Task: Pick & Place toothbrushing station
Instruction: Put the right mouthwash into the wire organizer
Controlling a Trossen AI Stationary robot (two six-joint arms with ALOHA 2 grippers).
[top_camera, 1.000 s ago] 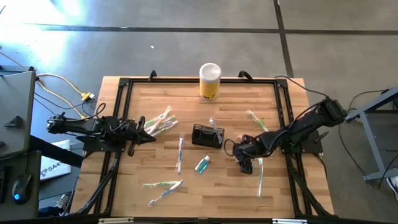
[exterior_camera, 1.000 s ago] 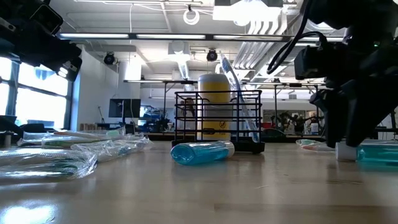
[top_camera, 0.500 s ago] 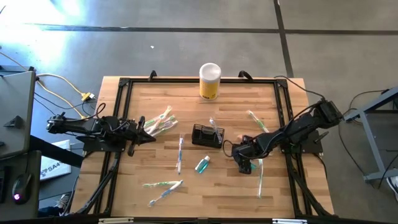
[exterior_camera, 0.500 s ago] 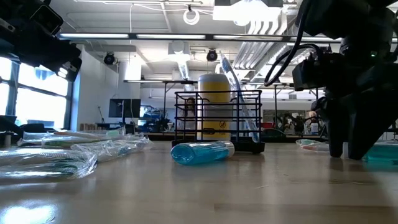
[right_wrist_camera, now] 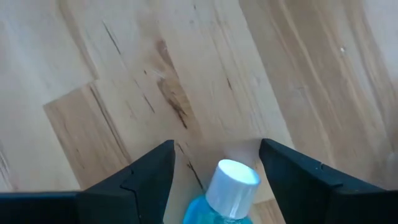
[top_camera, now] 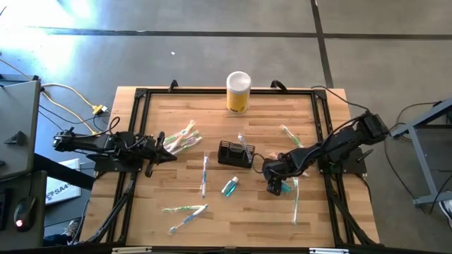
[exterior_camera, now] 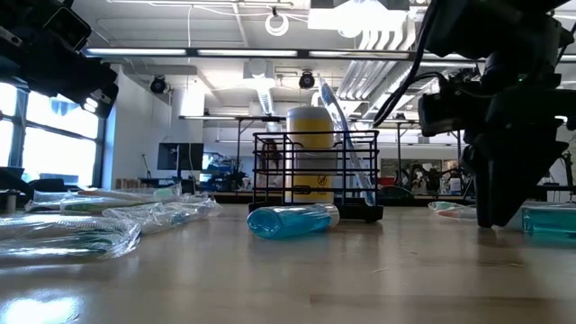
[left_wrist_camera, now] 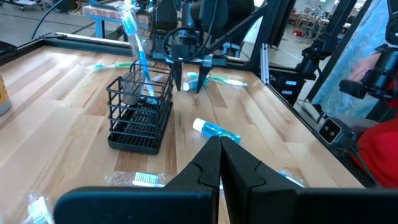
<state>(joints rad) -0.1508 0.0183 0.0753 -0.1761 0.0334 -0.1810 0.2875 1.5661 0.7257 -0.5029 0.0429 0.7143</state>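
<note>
Caddy (top_camera: 235, 154) mid-surface (top_camera: 176, 113), brush standing in it. Right of caddy, right end effector (top_camera: 275, 189) down, released, fingers either side of a blue bottle's (right_wrist_camera: 219, 198) white cap. Left of caddy, left end effector (top_camera: 168, 147) clenched, empty.

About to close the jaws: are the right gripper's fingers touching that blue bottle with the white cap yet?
Apart. The right wrist view shows bare wood either side of the bottle, between its white cap and each of the right gripper's open fingers.

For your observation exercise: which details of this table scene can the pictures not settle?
- Blue bottle: right wrist view, body cut off by the edge.
- Yellow cylinder: low view, label behind the black caddy mesh.
- Wrapped toothbrushes: high view, too small to read.
</note>
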